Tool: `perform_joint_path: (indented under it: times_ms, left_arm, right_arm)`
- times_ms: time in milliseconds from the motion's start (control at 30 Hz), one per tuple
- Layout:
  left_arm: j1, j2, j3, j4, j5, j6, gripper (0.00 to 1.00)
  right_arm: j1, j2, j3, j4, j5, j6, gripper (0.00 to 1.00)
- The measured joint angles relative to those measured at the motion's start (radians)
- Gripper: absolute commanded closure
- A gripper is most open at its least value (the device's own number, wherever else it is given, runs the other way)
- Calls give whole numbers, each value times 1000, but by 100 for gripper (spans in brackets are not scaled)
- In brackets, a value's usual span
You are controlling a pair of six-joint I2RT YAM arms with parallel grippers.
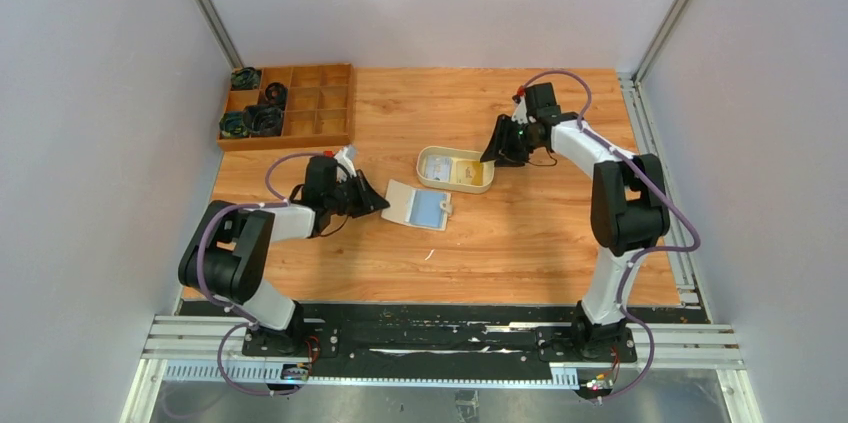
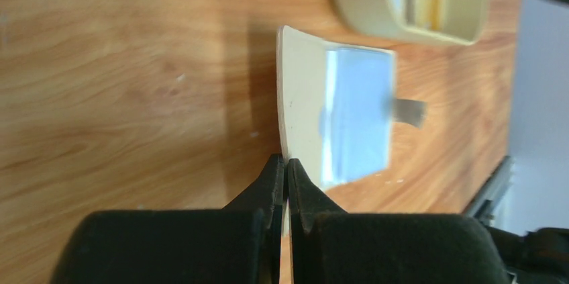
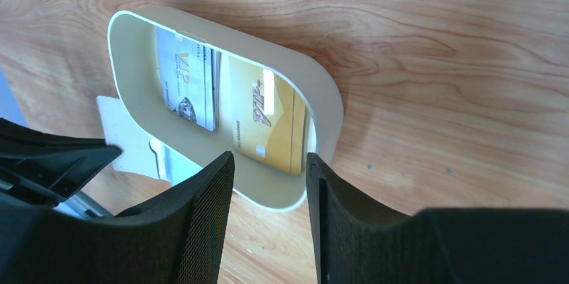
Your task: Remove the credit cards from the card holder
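Observation:
The card holder point(image 1: 418, 205) lies open on the wooden table, cream with a pale-blue inside point(image 2: 359, 116) and a snap tab point(image 2: 409, 111). My left gripper point(image 2: 286, 163) is shut on its near cream edge, at the holder's left side point(image 1: 378, 201). Two small stacks of credit cards lie flat in the oval beige tray point(image 3: 322, 89): a pale whitish-blue one point(image 3: 188, 86) and a yellow one point(image 3: 272, 119). My right gripper point(image 3: 268, 160) hangs open just over the tray's right end point(image 1: 497, 153), with nothing between its fingers. Part of the card holder point(image 3: 124, 136) shows beyond the tray.
A wooden compartment box point(image 1: 290, 105) with dark small items stands at the back left. Grey walls and metal rails point(image 1: 655, 143) close the table on three sides. The tray point(image 1: 455, 169) sits just behind the card holder.

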Motion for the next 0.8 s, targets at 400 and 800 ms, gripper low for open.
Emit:
perform_joint_path:
  times_ms: [400, 800]
  left_arm:
    - [-87, 24, 98, -285, -173, 132, 53]
    - [-94, -29, 174, -497, -303, 185, 33]
  right_arm:
    - [9, -72, 43, -99, 170, -92, 59]
    - [74, 4, 54, -138, 225, -126, 65]
